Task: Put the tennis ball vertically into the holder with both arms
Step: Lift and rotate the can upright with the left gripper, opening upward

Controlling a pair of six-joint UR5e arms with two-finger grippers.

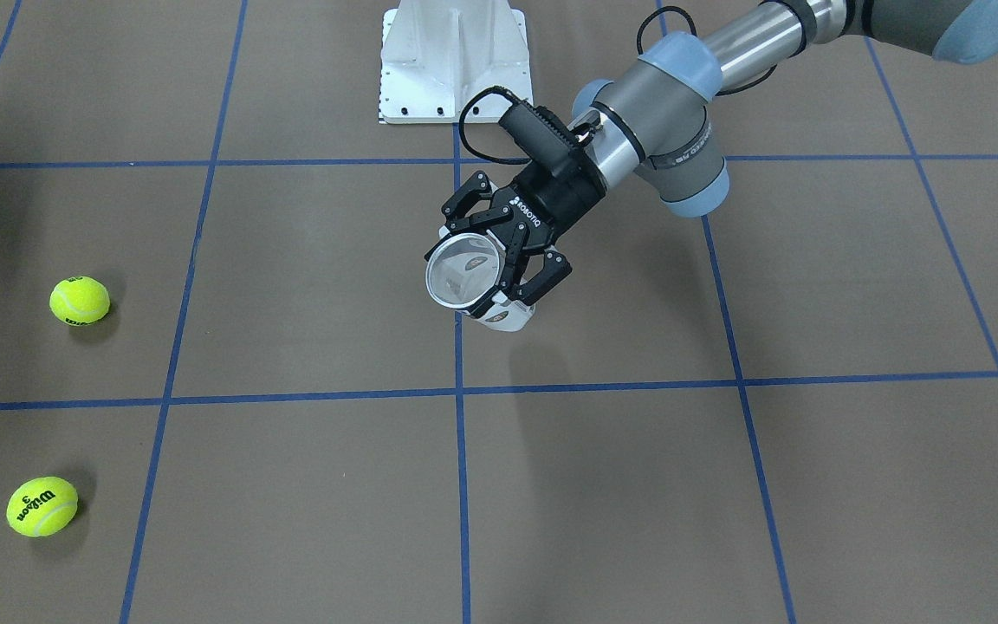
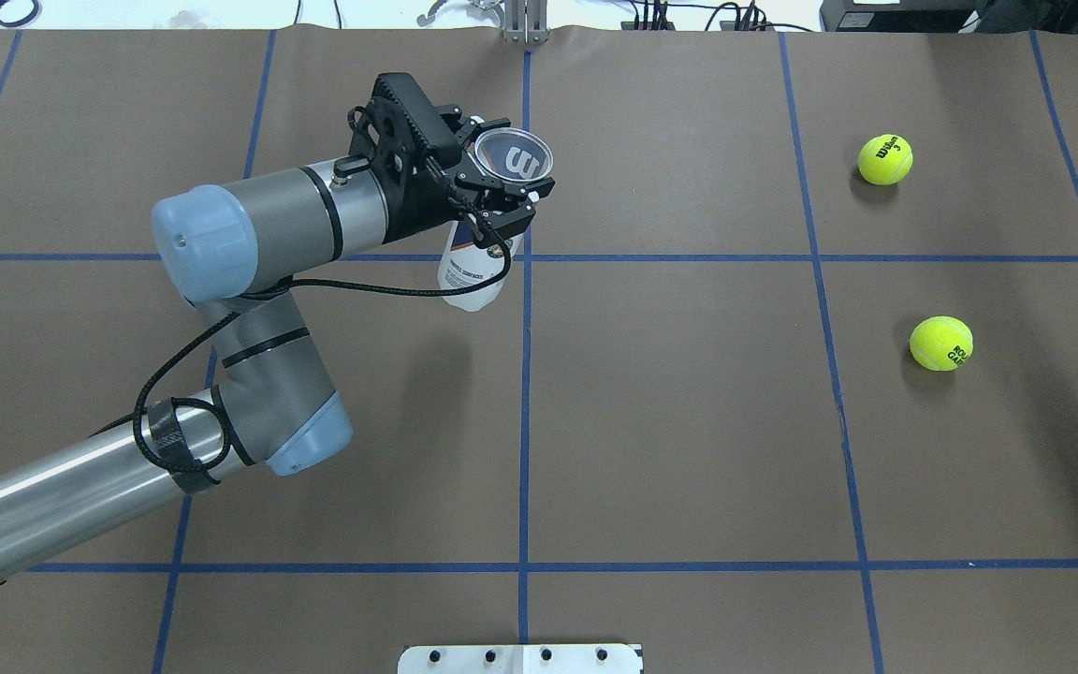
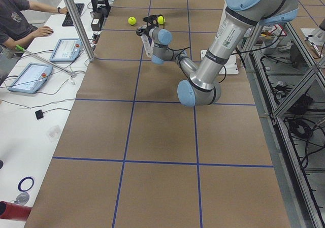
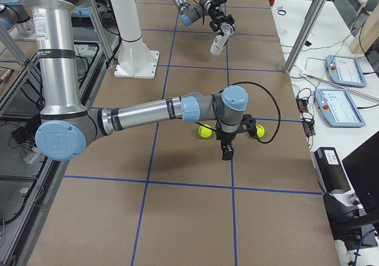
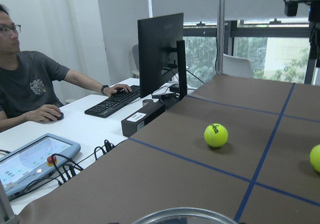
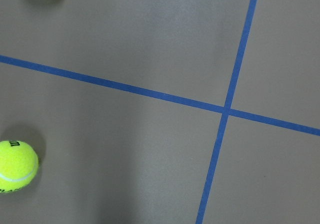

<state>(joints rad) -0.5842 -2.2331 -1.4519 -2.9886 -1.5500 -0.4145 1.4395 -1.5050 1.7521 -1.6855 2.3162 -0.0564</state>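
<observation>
Your left gripper [image 2: 499, 183] pinches the holder [image 2: 475, 276] near its rim, upper centre overhead, lifted mouth-up for a drop-in. Right gripper [image 4: 227, 149] hangs by the tennis balls [image 4: 205, 131]; it's spread

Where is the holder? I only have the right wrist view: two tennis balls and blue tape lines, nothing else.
Observer: The left gripper grips the holder just below its rim, lifted, mouth up.
Operator: Anything inside it?
Observer: No; the front-facing view looks into its open mouth, and it is empty.
Operator: And the right gripper?
Observer: The right gripper points down between one tennis ball and the other tennis ball, touching neither; it is open.
</observation>
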